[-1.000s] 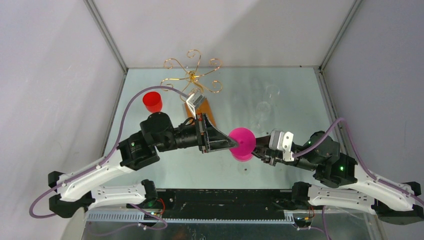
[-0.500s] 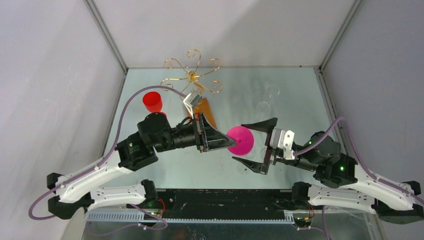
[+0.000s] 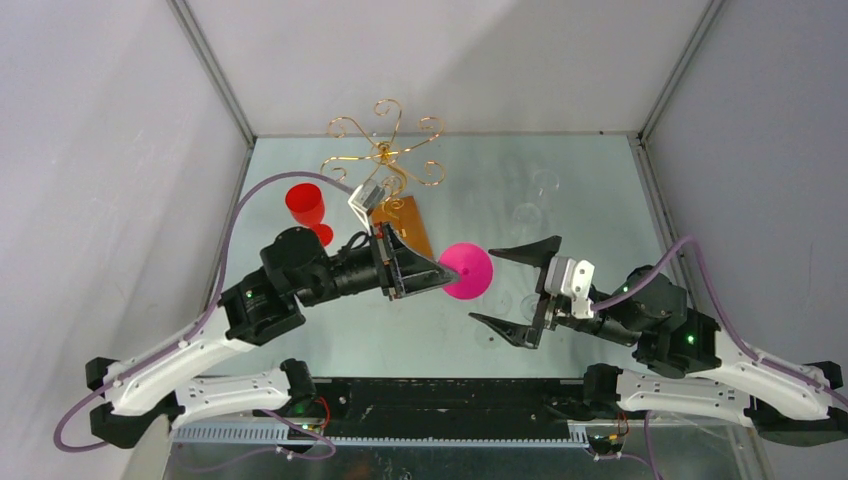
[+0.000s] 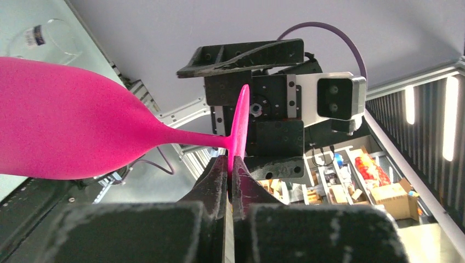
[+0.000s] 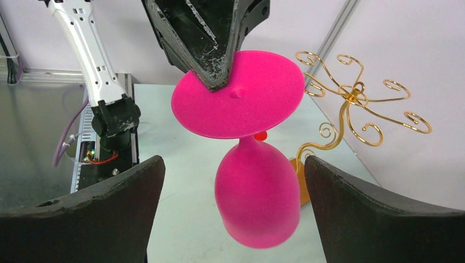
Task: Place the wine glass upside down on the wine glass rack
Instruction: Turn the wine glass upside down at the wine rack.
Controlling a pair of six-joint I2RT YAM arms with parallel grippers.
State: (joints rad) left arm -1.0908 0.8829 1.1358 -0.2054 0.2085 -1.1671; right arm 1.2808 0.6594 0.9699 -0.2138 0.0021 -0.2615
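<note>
The pink wine glass (image 3: 468,270) hangs upside down in mid-air, bowl (image 5: 257,197) below and round foot (image 5: 238,101) on top. My left gripper (image 3: 445,277) is shut on the edge of that foot (image 4: 240,126). My right gripper (image 3: 482,287) stands open just right of the glass, its fingers (image 5: 126,197) wide apart on either side of the bowl and touching nothing. The wine glass rack (image 3: 385,150) is a gold wire stand with curled arms (image 5: 356,104) on a brown wooden base (image 3: 405,222), behind and left of the glass.
A red wine glass (image 3: 305,205) stands upright left of the rack. One clear glass sits at the back right of the table. Grey walls close the table in on three sides.
My right gripper has opened and let go of the pink glass. The left arm has carried the glass slightly left and toward the rack.
</note>
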